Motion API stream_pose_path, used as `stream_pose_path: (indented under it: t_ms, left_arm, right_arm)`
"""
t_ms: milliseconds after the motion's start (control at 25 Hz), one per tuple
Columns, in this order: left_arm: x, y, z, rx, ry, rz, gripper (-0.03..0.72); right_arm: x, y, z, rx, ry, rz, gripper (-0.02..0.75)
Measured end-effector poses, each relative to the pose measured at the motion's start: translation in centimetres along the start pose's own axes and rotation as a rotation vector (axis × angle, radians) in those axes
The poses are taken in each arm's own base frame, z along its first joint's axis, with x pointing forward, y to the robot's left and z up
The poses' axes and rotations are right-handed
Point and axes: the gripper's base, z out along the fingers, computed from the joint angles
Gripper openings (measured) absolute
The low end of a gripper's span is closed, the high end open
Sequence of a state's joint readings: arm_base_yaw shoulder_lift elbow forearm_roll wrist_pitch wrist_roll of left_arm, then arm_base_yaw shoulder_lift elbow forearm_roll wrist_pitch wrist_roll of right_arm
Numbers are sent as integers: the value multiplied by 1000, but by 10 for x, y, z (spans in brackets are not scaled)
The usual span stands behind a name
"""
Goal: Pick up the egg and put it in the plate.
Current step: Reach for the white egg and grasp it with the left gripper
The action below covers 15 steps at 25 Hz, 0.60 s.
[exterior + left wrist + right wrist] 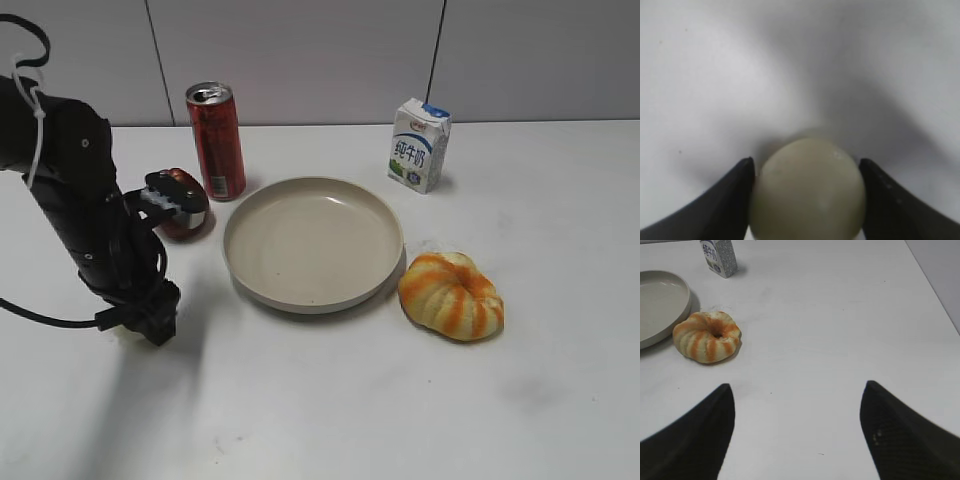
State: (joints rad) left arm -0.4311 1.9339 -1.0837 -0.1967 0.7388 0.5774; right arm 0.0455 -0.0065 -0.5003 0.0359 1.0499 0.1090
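The pale cream egg [807, 197] sits between the two black fingers of my left gripper [807, 162], which touch it on both sides, low over the white table. In the exterior view the left gripper [150, 325] is down at the table, left of the plate, and the egg is hidden behind it. The large beige plate [312, 243] lies empty in the middle; its edge also shows in the right wrist view [660, 305]. My right gripper [797, 387] is open and empty over bare table.
A dark red apple [185, 205] and a red can [216, 140] stand behind the left arm. A milk carton [418, 145] stands at the back right. An orange-and-white ribbed pumpkin-like thing [452, 295] lies right of the plate.
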Motion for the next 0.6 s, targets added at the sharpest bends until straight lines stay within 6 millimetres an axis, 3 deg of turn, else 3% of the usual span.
stream_pose_path:
  t_ms: [80,280,440,600]
  left_arm:
    - [0,0,0,1,1,-1,457]
    - [-3,-2,-13,21,13,4,458]
    - [-23,-1,-52,25,-43,19,458]
    - [-59,-1,-94,54,-241,-20,458]
  right_arm:
    - [0,0,0,0,0,0,589]
    - [0,0,0,0,0,0,589]
    - [0,0,0,0,0,0,589]
    - [0,0,0,0,0,0,589]
